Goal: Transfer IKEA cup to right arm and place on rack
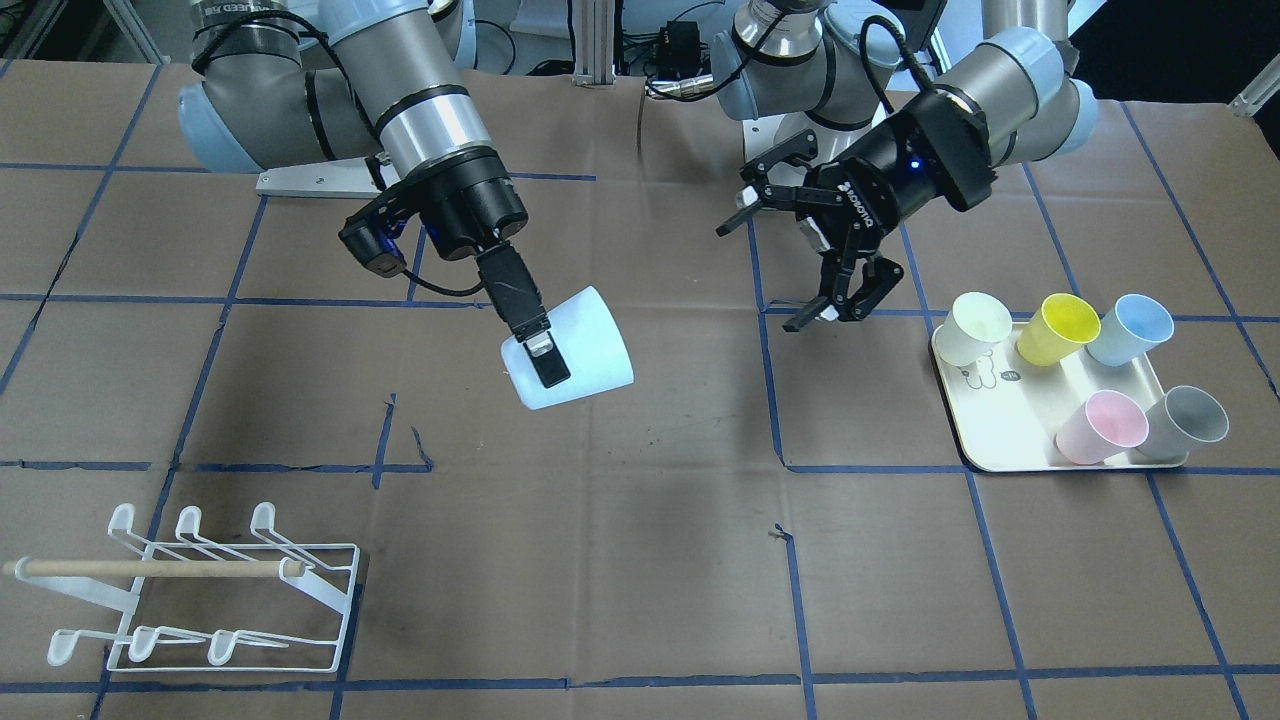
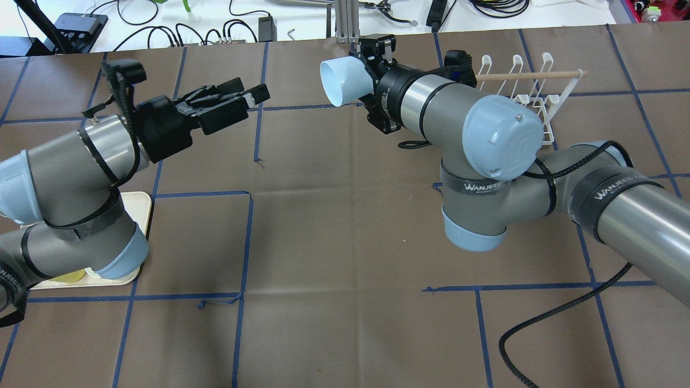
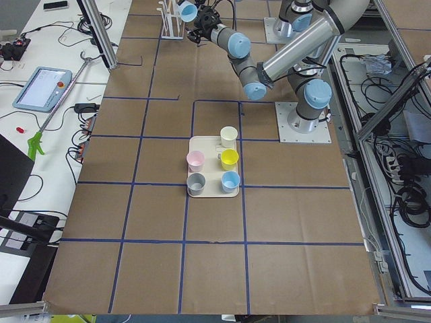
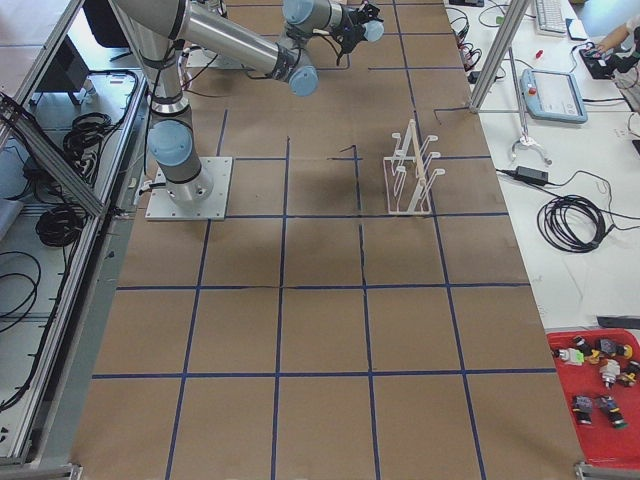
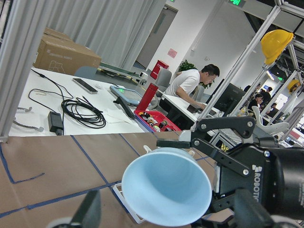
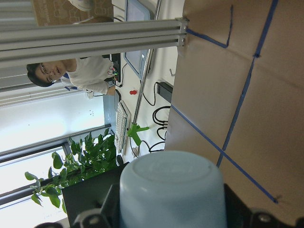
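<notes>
My right gripper (image 1: 552,362) is shut on a pale blue cup (image 1: 592,345) and holds it tilted on its side above the table's middle. In the overhead view the cup (image 2: 340,81) has its mouth turned toward my left gripper (image 2: 249,92). My left gripper (image 1: 765,275) is open and empty, apart from the cup. The left wrist view looks into the cup's mouth (image 5: 166,192). The right wrist view shows its base (image 6: 171,190) between the fingers. The white wire rack (image 1: 215,590) with a wooden dowel stands empty on my right.
A cream tray (image 1: 1000,435) on my left holds several upright cups: cream (image 1: 975,328), yellow (image 1: 1058,328), blue (image 1: 1130,330), pink (image 1: 1100,428) and grey (image 1: 1188,425). Brown paper with blue tape lines covers the table. People sit at desks beyond it.
</notes>
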Controlling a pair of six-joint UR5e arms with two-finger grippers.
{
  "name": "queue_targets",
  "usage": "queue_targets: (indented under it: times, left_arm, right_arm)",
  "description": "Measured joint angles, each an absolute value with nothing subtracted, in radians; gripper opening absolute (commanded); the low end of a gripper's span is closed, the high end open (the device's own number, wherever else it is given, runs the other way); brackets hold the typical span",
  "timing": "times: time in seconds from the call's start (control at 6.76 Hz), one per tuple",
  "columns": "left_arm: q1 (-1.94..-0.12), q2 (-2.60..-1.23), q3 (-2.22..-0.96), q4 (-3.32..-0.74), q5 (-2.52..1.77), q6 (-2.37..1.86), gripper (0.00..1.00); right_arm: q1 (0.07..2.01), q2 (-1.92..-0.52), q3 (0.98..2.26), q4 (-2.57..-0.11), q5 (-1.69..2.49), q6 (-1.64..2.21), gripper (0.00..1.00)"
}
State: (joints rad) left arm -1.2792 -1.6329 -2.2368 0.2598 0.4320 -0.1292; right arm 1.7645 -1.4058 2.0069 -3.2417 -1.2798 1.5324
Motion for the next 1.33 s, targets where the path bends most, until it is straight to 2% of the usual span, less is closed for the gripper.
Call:
queue_targets:
  times: [0.3,0.59,0.89,1.33]
  left_arm:
    - [-1.257,-1.638,-2.160,0.095,0.532,-0.133,0.98]
    - [-1.325,-1.648,-2.051,-0.153,0.800,-0.132,0.98]
    - [-1.411,-1.644,-1.910,-0.553,1.131,-0.126,0.98]
    - [-1.459,-1.641,-1.715,-1.143,1.398,-0.105,0.99]
  right_arm:
    - [1.681,-1.386,1.974,-3.235,-1.285,1.188,0.10]
    - [1.601,-1.352,1.943,-3.240,-1.295,0.890,0.09]
    - [1.524,-1.301,1.890,-3.271,-1.351,0.585,0.09]
    - [1.431,-1.183,1.832,-3.423,-1.378,0.174,0.09]
